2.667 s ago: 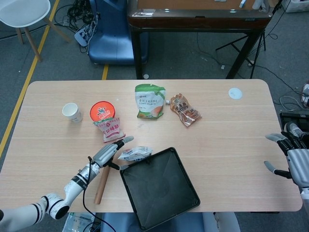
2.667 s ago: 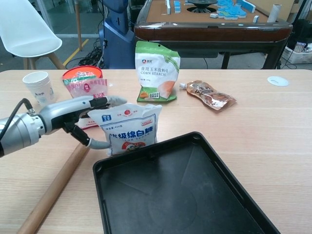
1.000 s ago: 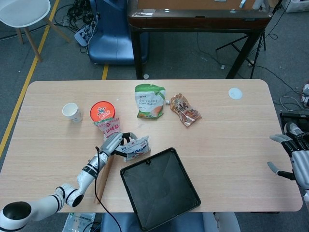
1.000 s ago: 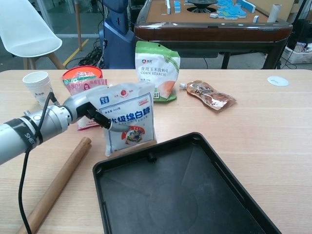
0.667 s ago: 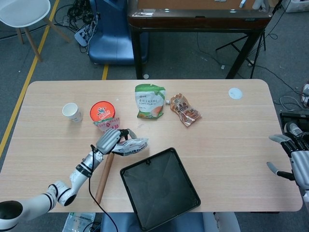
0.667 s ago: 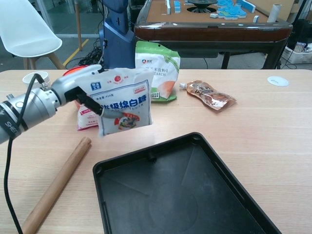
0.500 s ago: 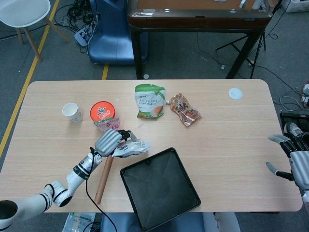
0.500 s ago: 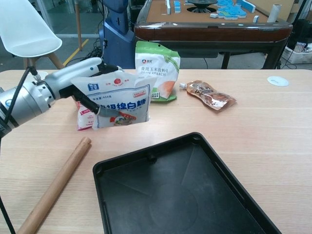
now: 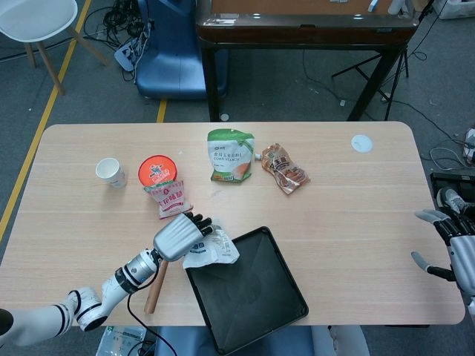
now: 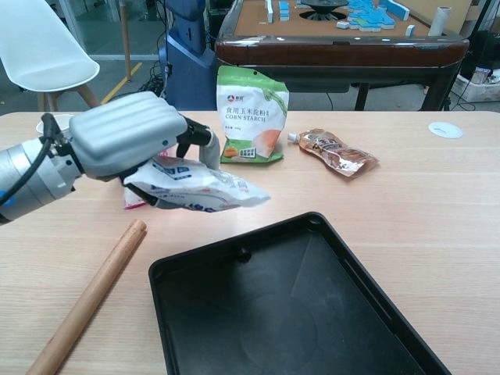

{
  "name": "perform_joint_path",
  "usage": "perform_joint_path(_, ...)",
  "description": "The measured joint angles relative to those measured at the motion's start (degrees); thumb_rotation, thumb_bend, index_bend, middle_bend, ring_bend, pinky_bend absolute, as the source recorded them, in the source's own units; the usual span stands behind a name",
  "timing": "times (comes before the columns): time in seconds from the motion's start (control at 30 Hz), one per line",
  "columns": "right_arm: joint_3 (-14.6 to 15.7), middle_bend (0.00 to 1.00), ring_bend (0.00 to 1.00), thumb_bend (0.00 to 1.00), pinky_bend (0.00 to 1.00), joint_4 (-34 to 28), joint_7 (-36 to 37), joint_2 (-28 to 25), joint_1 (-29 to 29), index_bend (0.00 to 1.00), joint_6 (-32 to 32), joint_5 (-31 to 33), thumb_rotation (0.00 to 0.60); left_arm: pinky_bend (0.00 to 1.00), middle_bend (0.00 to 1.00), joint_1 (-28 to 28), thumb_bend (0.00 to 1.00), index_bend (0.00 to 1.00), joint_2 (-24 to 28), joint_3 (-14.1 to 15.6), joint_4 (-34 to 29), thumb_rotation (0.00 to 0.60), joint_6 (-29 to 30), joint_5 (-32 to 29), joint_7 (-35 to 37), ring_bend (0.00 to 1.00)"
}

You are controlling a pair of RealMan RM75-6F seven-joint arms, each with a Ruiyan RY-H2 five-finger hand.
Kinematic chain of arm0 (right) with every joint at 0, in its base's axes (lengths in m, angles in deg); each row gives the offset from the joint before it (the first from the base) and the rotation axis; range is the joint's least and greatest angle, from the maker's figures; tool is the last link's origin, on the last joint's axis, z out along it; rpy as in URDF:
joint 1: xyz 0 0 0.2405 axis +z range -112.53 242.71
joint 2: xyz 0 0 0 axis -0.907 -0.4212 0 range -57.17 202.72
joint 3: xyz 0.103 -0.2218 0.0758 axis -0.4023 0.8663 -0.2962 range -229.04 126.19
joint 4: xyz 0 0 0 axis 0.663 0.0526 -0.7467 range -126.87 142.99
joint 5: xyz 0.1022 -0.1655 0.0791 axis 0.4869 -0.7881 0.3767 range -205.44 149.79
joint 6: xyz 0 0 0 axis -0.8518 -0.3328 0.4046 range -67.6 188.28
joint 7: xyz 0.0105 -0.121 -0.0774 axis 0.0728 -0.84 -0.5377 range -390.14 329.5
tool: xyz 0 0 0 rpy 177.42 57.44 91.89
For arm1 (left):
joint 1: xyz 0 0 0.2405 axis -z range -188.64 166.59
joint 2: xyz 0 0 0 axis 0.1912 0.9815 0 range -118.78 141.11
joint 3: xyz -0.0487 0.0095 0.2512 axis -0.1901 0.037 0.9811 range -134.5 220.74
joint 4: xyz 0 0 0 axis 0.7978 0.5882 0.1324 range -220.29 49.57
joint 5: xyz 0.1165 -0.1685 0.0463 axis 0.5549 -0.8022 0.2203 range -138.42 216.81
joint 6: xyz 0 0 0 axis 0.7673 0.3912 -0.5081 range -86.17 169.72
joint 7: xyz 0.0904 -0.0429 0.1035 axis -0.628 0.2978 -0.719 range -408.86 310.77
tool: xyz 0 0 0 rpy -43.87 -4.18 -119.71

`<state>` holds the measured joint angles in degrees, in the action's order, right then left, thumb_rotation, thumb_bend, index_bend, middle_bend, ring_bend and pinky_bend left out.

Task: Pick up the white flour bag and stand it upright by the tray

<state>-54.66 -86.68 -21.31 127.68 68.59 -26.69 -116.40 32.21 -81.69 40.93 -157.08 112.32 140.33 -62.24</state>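
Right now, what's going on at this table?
The left hand holds the white flour bag lifted off the table, tipped nearly flat rather than upright, just over the far-left corner of the black tray. The bag is not set down yet. The right hand hangs open off the table's right edge, holding nothing. A rolling pin lies left of the tray.

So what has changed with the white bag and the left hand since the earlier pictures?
The left hand has lifted the white flour bag off the table, where it stood at the tray's corner, and tipped it over; the bag now lies nearly flat in the air, still held. The right hand, rolling pin and corn starch bag have not moved.
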Motion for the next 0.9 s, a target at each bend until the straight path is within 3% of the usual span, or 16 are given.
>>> perform_joint_path(0.43, 0.20, 0.25, 0.14, 0.22, 0.17, 0.17, 0.41, 0.04, -0.58, 0.24, -0.64, -0.32, 0.600, 0.72, 0.64, -1.57, 0.19, 0.55, 1.68, -0.21, -10.95, 0.600, -8.05, -4.48, -36.89, 0.61)
perform_joint_path(0.7, 0.16, 0.25, 0.14, 0.22, 0.17, 0.09, 0.33, -0.03, -0.79, 0.24, -0.60, 0.10, 0.600, 0.73, 0.66, -3.99, 0.19, 0.55, 2.33, -1.07, -17.29, 0.600, -10.73, -13.68, -56.75, 0.64)
perform_joint_path(0.9, 0.08, 0.25, 0.14, 0.22, 0.16, 0.12, 0.31, -0.05, -0.99, 0.24, -0.63, 0.49, 0.600, 0.73, 0.70, -5.56, 0.19, 0.57, 2.26, -0.66, -21.56, 0.600, -10.50, -19.23, -67.74, 0.68)
